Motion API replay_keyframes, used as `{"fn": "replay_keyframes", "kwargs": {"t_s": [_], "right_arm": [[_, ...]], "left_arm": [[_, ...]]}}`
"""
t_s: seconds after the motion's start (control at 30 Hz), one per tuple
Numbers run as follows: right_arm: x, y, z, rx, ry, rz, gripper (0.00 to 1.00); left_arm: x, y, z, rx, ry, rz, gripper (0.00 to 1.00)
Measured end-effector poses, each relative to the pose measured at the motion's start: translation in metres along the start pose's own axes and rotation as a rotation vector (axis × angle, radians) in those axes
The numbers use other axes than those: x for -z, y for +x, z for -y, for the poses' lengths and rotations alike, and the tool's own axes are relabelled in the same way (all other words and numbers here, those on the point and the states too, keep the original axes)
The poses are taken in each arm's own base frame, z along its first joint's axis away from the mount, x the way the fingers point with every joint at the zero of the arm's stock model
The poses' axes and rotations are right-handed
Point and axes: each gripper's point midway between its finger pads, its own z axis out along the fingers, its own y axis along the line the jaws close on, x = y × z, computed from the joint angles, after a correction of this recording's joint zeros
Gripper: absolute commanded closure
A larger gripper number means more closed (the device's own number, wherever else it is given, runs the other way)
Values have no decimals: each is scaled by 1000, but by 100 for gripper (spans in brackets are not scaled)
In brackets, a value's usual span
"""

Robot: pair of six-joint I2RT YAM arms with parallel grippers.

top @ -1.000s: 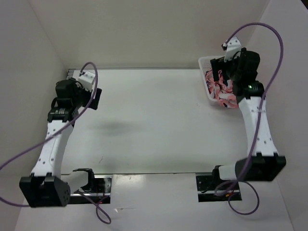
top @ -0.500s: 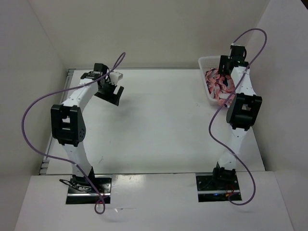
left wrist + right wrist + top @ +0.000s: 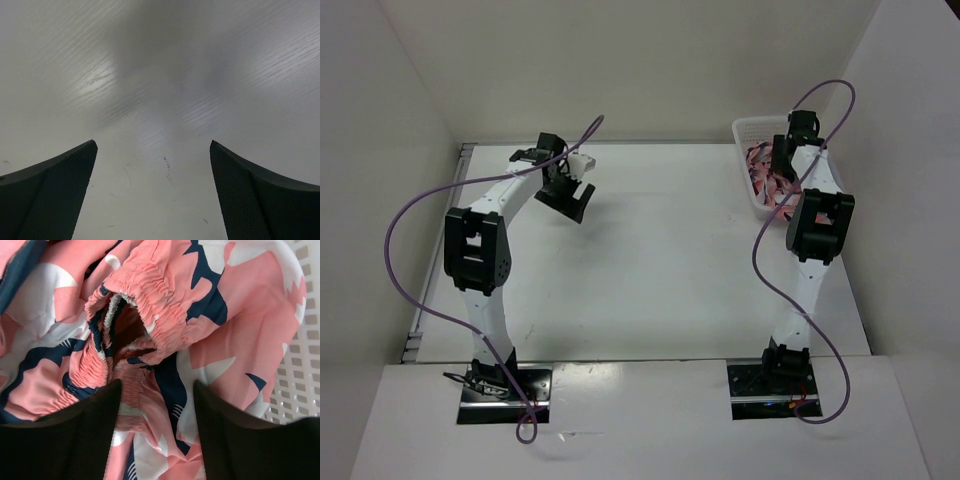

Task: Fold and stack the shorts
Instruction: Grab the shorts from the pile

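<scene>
Bunched shorts in basket, far right corner. Over them the right claw, jaws apart astride elastic waistband (no pinch yet); best seat deeper, catch one layer only. Idle left claw open above tabletop.

Salmon-pink shorts with navy-and-white shark print, white mesh basket, pale grey table, black left pincer

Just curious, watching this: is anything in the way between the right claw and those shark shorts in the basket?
Nothing visible. The right gripper is down at the basket, its fingers either side of a gathered waistband of the shorts.
</scene>
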Motion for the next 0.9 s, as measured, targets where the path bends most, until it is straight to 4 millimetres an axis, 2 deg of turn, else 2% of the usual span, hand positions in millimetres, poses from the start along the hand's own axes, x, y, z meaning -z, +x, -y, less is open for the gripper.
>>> {"fn": "replay_keyframes", "kwargs": {"t_s": [0.03,0.07,0.1,0.13,0.2,0.27,0.43,0.47,0.5,0.53,0.57,0.6,0.77,0.83,0.9], "right_arm": [[-1,1,-1,1,-2,-3,45],[-2,2,-1,3,-4,-5,59],[-5,5,-2,9,-6,-11,66],[-7,7,-3,11,-8,-17,77],[-12,14,-5,20,-18,-33,86],[-14,19,-6,22,-28,-47,100],[-13,21,-7,12,-80,-54,100],[-11,22,-6,6,-97,-56,95],[-8,20,-4,-3,-112,-54,75],[-2,17,-2,-14,-124,-49,45],[4,14,1,-23,-129,-41,26],[13,12,3,-17,-137,-30,15],[56,6,13,42,-111,11,17],[59,-2,11,72,-89,37,18],[57,0,9,96,-73,37,18]], "left_arm": [[1,-1,-1,-1,-4,3,0],[1,-2,-2,-2,-7,4,0],[1,-2,-2,-3,-10,4,0],[1,-2,-3,-4,-13,2,0],[1,-1,-4,-5,-20,0,0],[1,-1,-4,-6,-23,-1,0],[2,-1,-5,-13,-27,-3,0],[2,-1,-6,-21,-27,-3,0],[2,-1,-6,-25,-27,-3,0],[2,-1,-6,-28,-27,-3,0],[2,-1,-6,-29,-28,-2,0],[2,-1,-6,-30,-28,-2,0],[5,-2,-6,-34,-30,3,0],[6,-3,-7,-35,-34,6,0],[7,-3,-7,-35,-37,8,0]]}}
